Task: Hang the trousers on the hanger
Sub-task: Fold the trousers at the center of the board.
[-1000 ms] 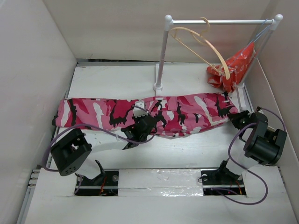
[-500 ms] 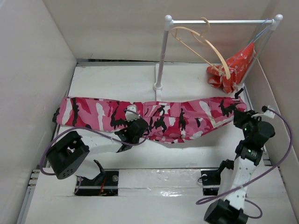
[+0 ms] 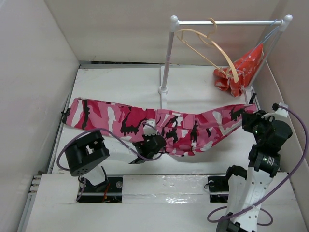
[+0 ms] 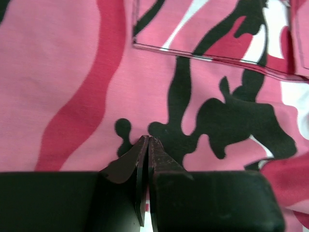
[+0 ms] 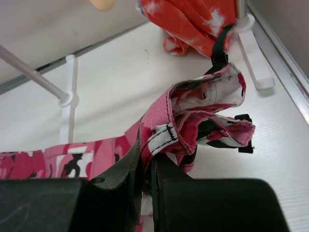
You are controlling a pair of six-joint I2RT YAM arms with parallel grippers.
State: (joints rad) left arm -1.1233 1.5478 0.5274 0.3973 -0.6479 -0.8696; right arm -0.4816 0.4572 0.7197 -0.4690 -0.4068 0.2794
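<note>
The camouflage trousers (image 3: 193, 128) stretch in a band across the table from left to right. My right gripper (image 3: 252, 121) is shut on the bunched waistband at their right end, held well above the table (image 5: 152, 157); the folded waistband (image 5: 203, 111) stands up from the jaws. My left gripper (image 3: 152, 145) sits at the near edge of the trousers' middle. Its jaws are shut tip to tip (image 4: 148, 140) against flat pink cloth (image 4: 72, 72), and no fold shows between them. The pale wooden hanger (image 3: 207, 48) hangs by its hook from the rail at the back right.
A white rail (image 3: 227, 22) on two ball-topped posts (image 3: 166, 58) stands at the back. A red-orange cloth (image 3: 241, 72) hangs at its right end, just beyond the held waistband (image 5: 193, 19). Pale walls close in the table on three sides.
My left gripper has shut and slid a little right and nearer. The right arm has risen with the waistband. The trousers' left end has slid a little to the right.
</note>
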